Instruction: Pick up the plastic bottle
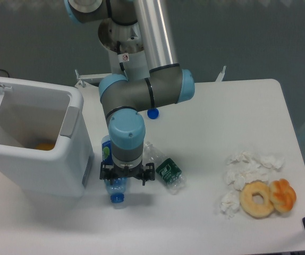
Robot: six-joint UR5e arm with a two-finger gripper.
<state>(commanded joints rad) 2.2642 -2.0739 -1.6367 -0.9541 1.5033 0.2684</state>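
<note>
The plastic bottle, blue-tinted with a blue cap at its near end and a blue label with a green mark, lies on the white table next to the bin. My gripper points straight down over the bottle's middle. It is open, its black fingers standing to either side above the bottle. The wrist hides most of the bottle's body. I cannot tell whether the fingers touch it.
A smaller clear bottle with a dark green label lies just right of the gripper. A white open bin stands close on the left. A loose blue cap lies behind. Crumpled tissues, a doughnut and a pastry sit at right.
</note>
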